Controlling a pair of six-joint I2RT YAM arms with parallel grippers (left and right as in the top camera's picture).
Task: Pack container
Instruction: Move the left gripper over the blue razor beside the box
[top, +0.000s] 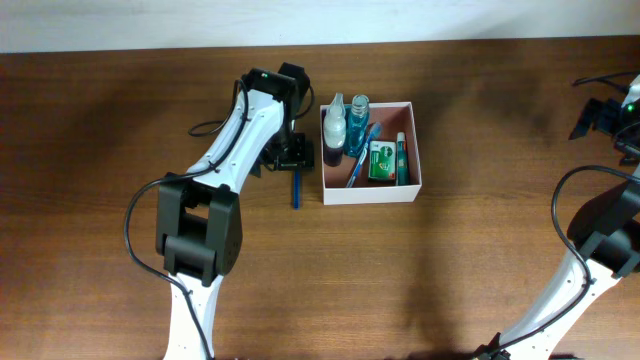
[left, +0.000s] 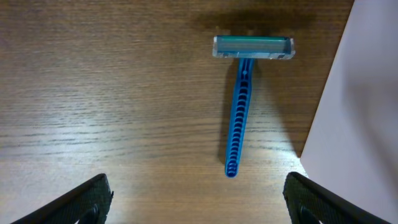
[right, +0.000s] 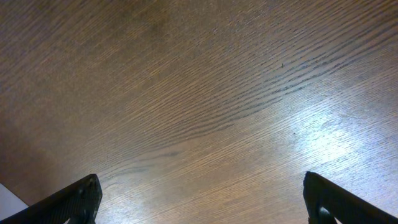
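Observation:
The container (top: 416, 145) is a square white-walled box with a pinkish inside, at the table's middle back. It holds two bottles (top: 345, 125), a blue toothbrush (top: 357, 162), a green packet (top: 381, 160) and a thin green tube (top: 401, 158). A blue razor (top: 296, 188) lies on the table just left of the box; in the left wrist view (left: 240, 112) its head points away, beside the box wall (left: 354, 118). My left gripper (left: 198, 199) is open and empty, over the razor's handle end. My right gripper (right: 202, 202) is open and empty over bare wood at the far right.
The left arm (top: 230, 140) reaches across the table's left half to the box's left side. The right arm (top: 600, 230) stands at the right edge. A black cable (top: 208, 127) lies behind the left arm.

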